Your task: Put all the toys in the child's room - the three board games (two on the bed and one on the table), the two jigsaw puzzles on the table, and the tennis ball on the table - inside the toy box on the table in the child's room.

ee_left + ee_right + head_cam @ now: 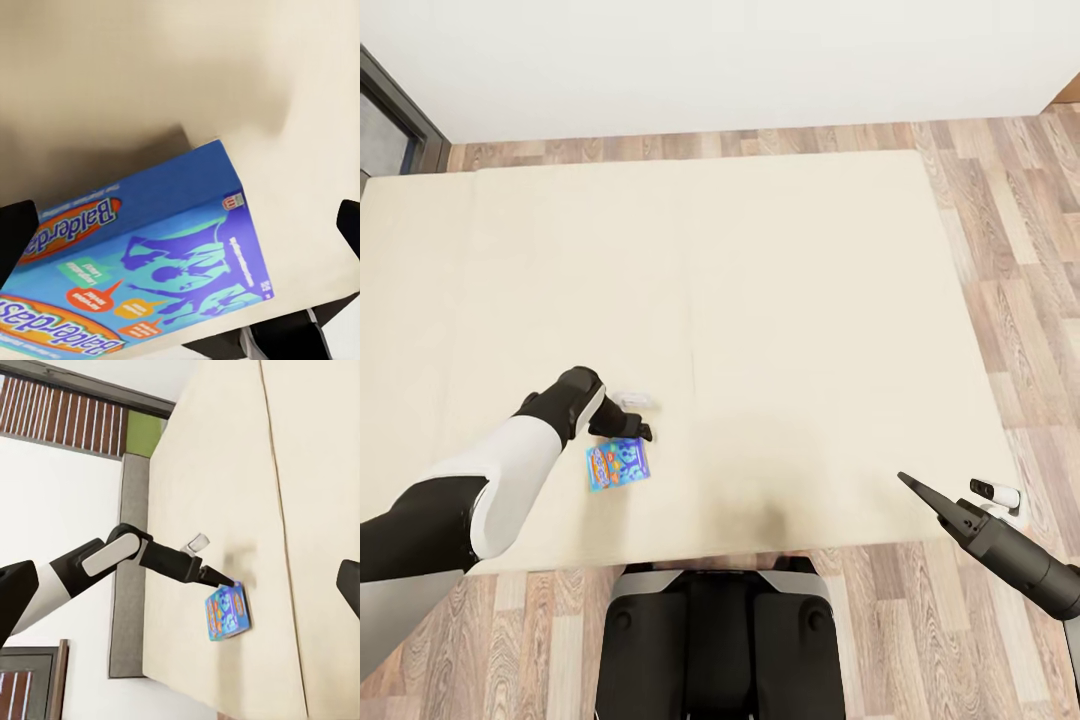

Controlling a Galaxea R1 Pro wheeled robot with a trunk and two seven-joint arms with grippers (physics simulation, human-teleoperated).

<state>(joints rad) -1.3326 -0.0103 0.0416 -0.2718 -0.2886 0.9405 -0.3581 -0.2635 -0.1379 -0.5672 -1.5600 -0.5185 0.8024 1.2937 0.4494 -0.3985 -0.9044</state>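
A small, mostly blue board game (pixel 618 464) lies flat on the beige bed (pixel 780 300), close to the near edge. My left gripper (pixel 647 430) hangs open just above the box's far side. In the left wrist view the board game (pixel 157 262) lies under the wide-apart fingers (pixel 15 234), which do not touch it. My right gripper (pixel 917 487) hovers open over the bed's near right corner, holding nothing. The right wrist view takes in the board game (pixel 227 613) and the left gripper (pixel 217 579) over it. The table and the toy box are out of view.
Wood-plank floor (pixel 1010 250) runs along the bed's right side and far side, below a white wall. A dark window frame (pixel 395 120) stands at the far left. My base (pixel 725 640) sits against the bed's near edge. The bed's grey frame (pixel 131 585) borders the mattress.
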